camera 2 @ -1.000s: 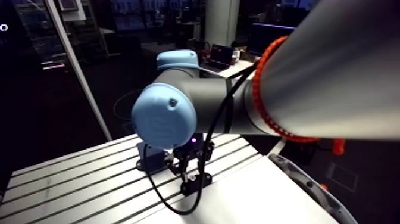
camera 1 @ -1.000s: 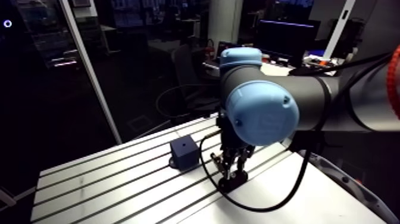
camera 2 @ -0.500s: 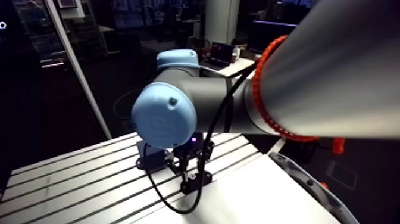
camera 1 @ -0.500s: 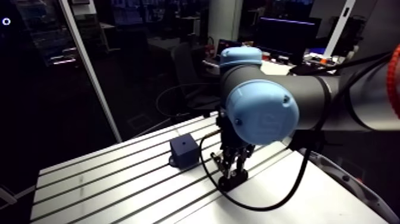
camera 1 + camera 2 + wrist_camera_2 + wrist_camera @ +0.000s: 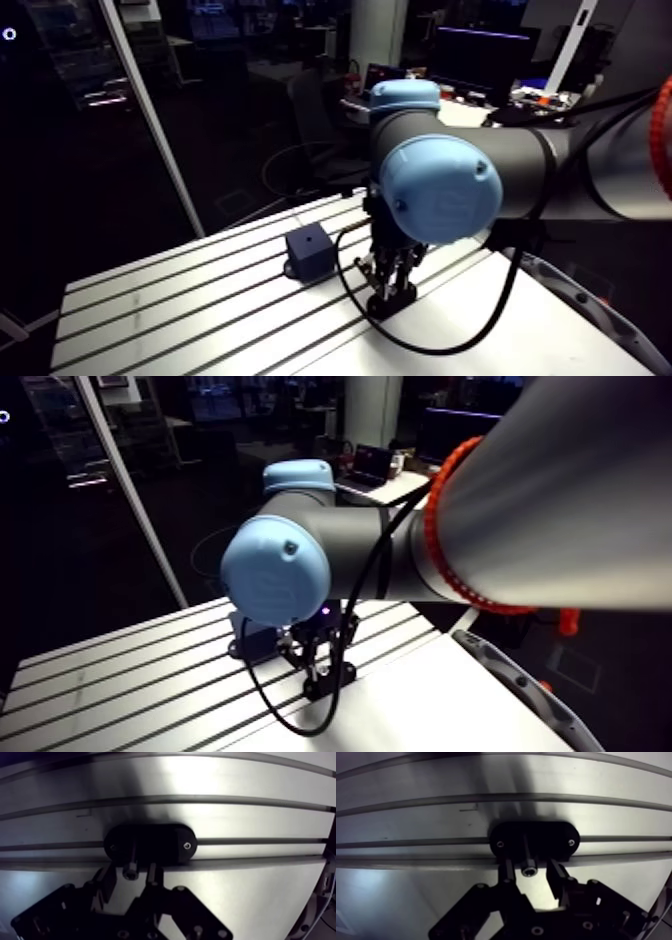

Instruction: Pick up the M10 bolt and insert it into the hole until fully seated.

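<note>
Gripper (image 5: 529, 865) is down at the table (image 5: 411, 817), pointing straight down, fingers (image 5: 507, 872) spread. The bolt (image 5: 527, 871) sits between them, upright, with its socket head facing the wrist camera.

Wrist view:
- A bright strip of table shows between the bolt head and one finger.
- The other finger is just beside the head; can't tell if it touches.
- Nothing is pinched; the gripper straddles the bolt.
- The bolt shank runs down into a black oval holder (image 5: 556, 837).
- The holder lies flat on the table, along a slot, with a small screw (image 5: 571, 842) at each end. The bolt stands nearer the left screw.

Arm view:
- The fingertips are right at the holder, low on the table.
- A dark blue block (image 5: 309, 255) stands on the table near the gripper, clear of the holder and touching neither.
- Can make out the top face of the block from here.
</note>
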